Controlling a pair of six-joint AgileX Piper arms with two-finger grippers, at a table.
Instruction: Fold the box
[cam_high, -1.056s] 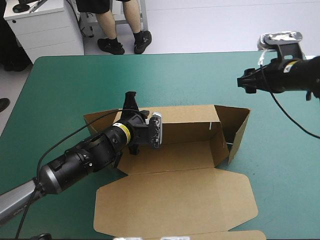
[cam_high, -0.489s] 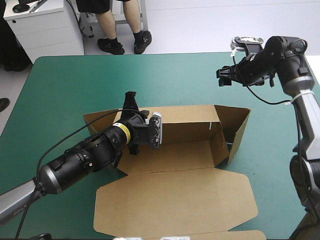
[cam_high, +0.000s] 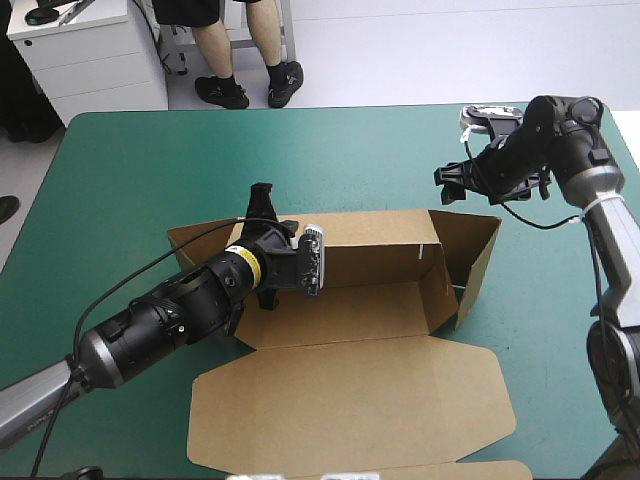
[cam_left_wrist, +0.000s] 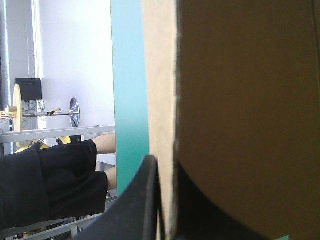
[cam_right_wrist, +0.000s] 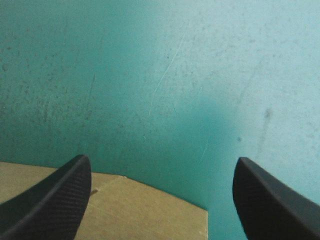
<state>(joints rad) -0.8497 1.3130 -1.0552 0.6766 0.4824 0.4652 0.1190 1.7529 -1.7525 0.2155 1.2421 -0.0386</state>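
Box (cam_high: 380, 300) sits mid-desk (cam_high: 130, 180) with its long walls up, the right end flap standing and angled outward, and the lid flat toward the near edge. Near its left end, the far wall is pinched by the left claw (cam_high: 270, 232). In the left wrist view the board's edge runs between the all-but-closed fingers (cam_left_wrist: 140, 200). Just beyond the box's far right corner the right claw (cam_high: 447, 186) hovers over the teal-green cover, spread wide and touching nothing. Its wrist view shows a brown corner below.
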